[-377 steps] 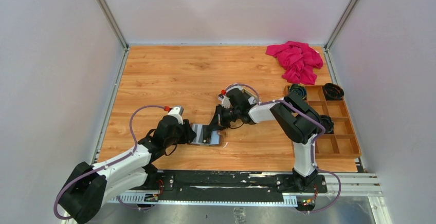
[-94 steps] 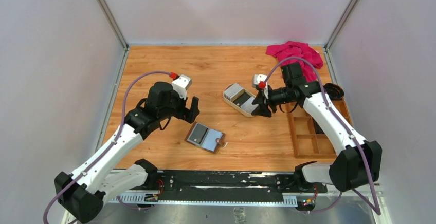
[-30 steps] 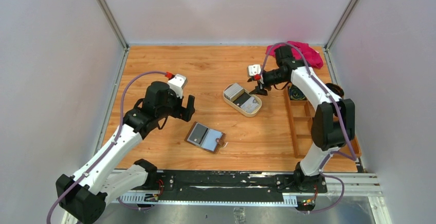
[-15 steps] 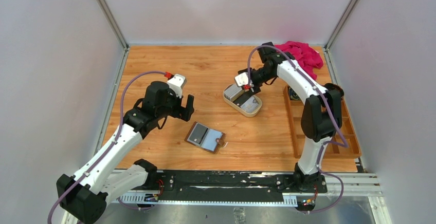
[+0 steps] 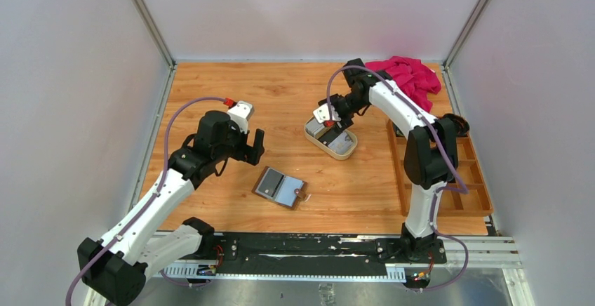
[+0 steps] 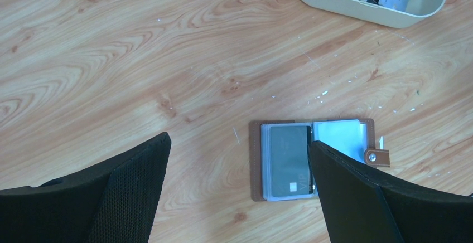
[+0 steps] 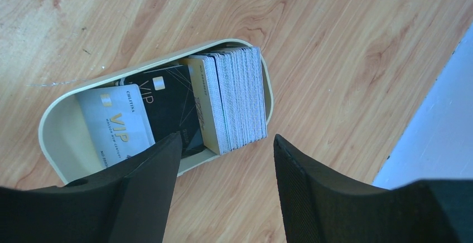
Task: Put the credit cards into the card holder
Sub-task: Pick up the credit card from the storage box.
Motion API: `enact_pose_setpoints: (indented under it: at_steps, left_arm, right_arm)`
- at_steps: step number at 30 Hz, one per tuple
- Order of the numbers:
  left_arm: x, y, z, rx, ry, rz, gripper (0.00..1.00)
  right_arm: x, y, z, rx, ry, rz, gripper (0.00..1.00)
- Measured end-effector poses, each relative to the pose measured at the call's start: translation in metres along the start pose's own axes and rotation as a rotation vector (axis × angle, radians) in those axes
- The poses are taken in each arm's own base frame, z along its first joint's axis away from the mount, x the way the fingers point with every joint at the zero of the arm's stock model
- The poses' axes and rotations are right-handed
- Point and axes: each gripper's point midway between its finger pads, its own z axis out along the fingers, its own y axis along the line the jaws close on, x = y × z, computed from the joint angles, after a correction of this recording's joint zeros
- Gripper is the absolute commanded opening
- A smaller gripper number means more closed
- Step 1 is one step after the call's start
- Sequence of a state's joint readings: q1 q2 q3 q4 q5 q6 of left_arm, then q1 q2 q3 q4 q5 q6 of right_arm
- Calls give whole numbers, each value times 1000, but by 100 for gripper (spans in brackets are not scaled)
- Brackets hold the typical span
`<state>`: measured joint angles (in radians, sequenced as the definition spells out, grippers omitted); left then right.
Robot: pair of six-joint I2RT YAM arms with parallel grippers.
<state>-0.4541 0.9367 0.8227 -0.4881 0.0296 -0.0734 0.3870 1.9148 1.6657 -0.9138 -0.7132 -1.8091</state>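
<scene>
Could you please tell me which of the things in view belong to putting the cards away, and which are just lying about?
Part of the job:
- the cards, stacked and lying in the cream tray
- the brown card holder, lying open

Just lying about:
- the wooden box with compartments, on the right
- the pink cloth in the far right corner

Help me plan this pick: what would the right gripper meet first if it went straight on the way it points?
Probably the credit cards stacked on edge in the cream tray, framed by the open right gripper; depth is unclear.
</scene>
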Motion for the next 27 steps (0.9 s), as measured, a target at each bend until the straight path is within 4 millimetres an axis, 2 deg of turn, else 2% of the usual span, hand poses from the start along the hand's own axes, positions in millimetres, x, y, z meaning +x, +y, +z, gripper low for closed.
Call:
enact_pose_setpoints:
  at_steps: [9,15,27]
  left_arm:
    - [2,2,2,-6,11,-4,100]
    - [2,2,2,-6,11,-4,100]
    - [2,2,2,-6,11,-5,100]
  right_arm:
    - [9,-1,13,-41,76,-34,62]
    - [15,-10,24,-19,138,-74,63]
    - [32,-7,42,5,219,-77,66]
